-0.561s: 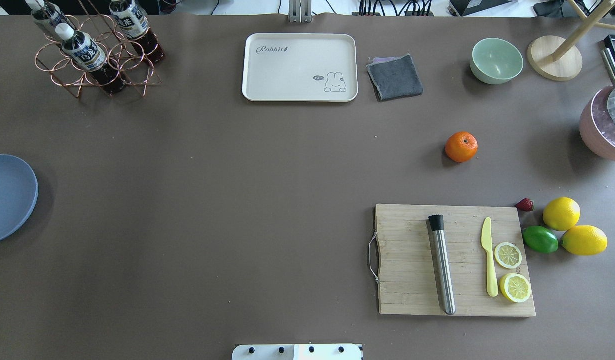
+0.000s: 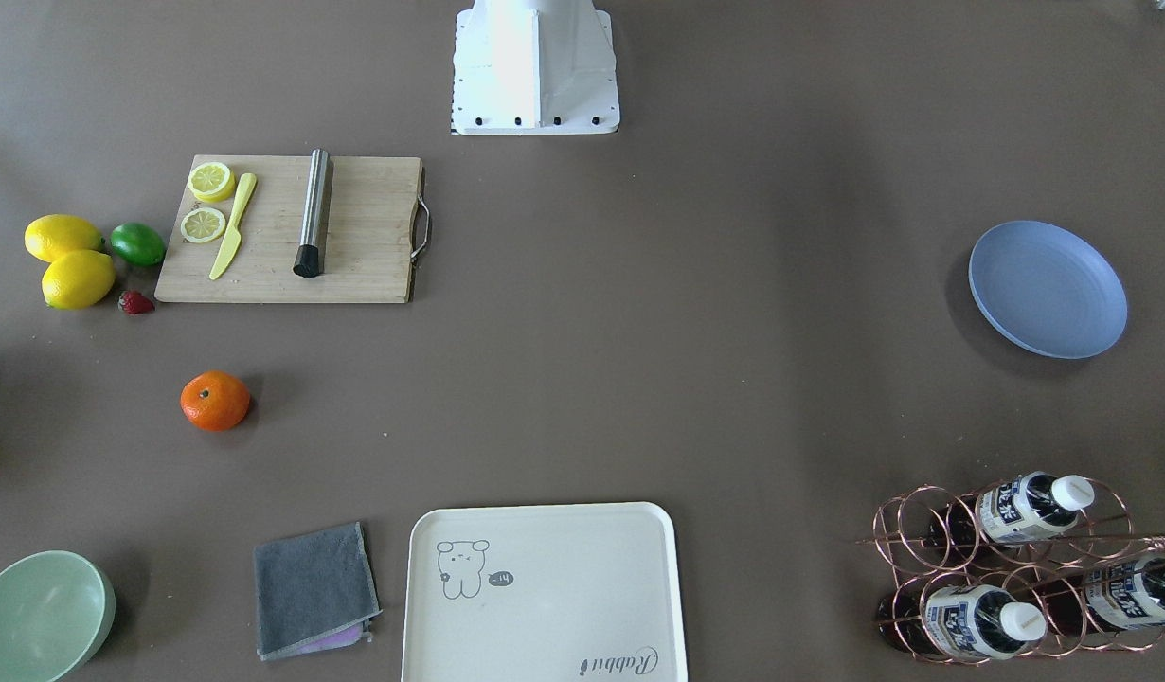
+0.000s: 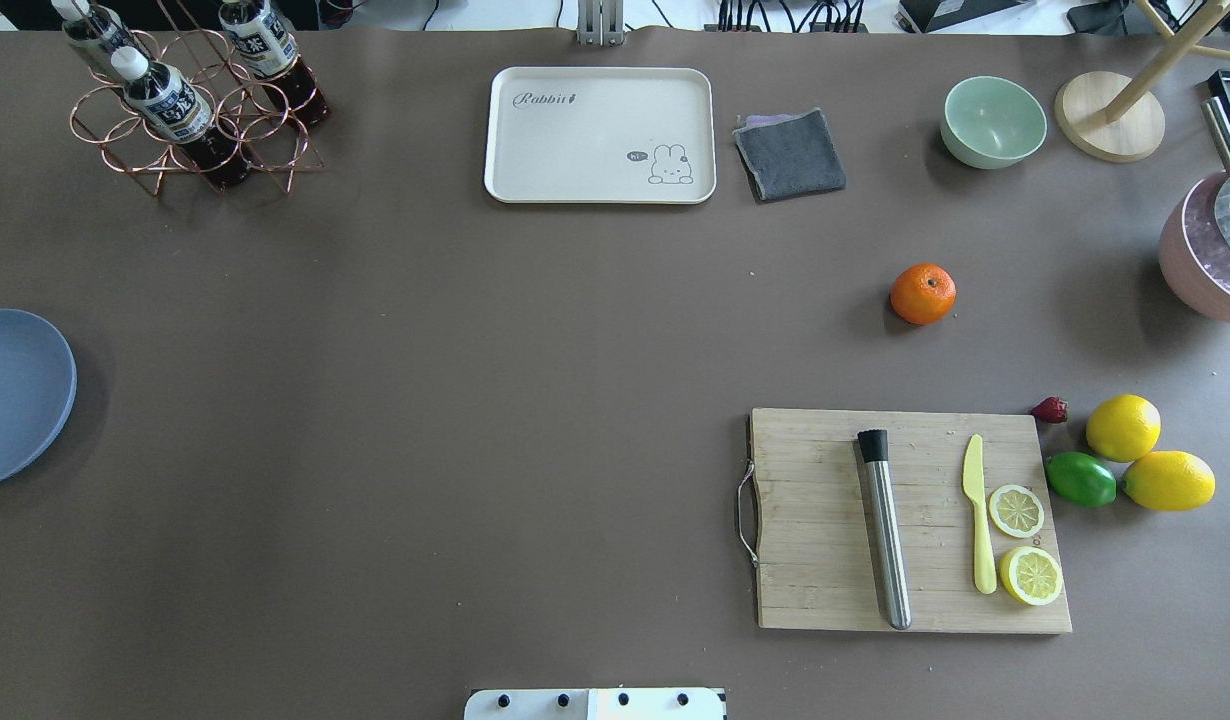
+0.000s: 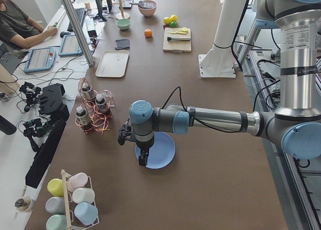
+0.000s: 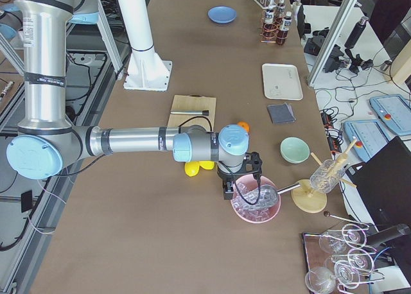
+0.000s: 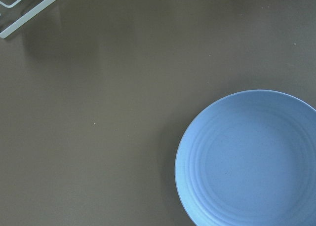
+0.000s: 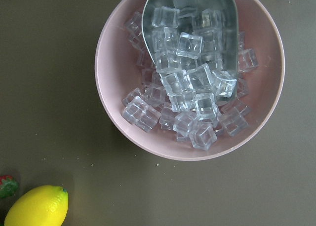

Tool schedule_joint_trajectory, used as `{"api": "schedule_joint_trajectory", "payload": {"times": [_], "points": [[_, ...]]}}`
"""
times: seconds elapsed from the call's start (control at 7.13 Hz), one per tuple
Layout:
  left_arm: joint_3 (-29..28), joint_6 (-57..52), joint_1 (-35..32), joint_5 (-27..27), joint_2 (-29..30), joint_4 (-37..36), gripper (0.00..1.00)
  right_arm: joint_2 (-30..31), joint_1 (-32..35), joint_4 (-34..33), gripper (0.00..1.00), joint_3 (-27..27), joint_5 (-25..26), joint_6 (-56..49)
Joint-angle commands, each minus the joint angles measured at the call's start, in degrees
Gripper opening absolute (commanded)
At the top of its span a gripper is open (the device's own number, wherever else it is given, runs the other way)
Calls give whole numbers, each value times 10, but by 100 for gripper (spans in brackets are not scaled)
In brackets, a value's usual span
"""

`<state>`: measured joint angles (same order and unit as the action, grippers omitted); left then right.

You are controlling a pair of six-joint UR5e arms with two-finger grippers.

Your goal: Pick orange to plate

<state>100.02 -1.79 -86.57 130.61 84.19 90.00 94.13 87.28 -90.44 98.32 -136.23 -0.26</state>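
A brown-covered table [image 2: 639, 332] in a robotics lab, seen from the operators' side: the small, round, bright-orange fruit, the orange [image 2: 215, 401], sits alone on the bare cover between a bamboo cutting board [image 2: 365, 237] and a folded grey cloth [image 2: 313, 587]. It is well apart from the round, shallow, pale-blue plate [image 2: 1048, 289] across the table, and no arm shows here. The overhead view gives the same layout, with the orange on the robot's right half and the plate cut off by the left edge, nothing on it. From the table's left end, the left gripper [image 4: 143, 162] hangs above the plate's edge; whether its fingers stand wide or narrow cannot be told from this angle. From the right end, the right gripper [image 5: 227, 194] hangs over the rim of a pink bowl of ice cubes [image 5: 253, 219], near the orange, which peeks out behind the wrist; its spread likewise cannot be told. The left wrist camera looks straight down on part of the bare plate. The right wrist camera shows only the ice bowl, a metal scoop [image 7: 154, 6], a yellow lemon [image 7: 37, 206] and part of a strawberry, no orange. On this evidence the task is at its very start: the fruit lies ungrasped, and the reach, the grasp, the carry across the table and the release are all left.
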Motion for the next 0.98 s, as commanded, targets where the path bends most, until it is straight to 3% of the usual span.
{"api": "schedule_joint_trajectory", "payload": {"times": [0.0,0.56,0.84], "points": [[-3,0,0,-1,-2,11,98,0,0,0,100,0,1,0],[-31,1,18,0,7,30,98,-6,1,0,100,-2,10,1],[-3,2,18,1,3,28,98,-6,0,-2,100,-2,46,-1]]}}
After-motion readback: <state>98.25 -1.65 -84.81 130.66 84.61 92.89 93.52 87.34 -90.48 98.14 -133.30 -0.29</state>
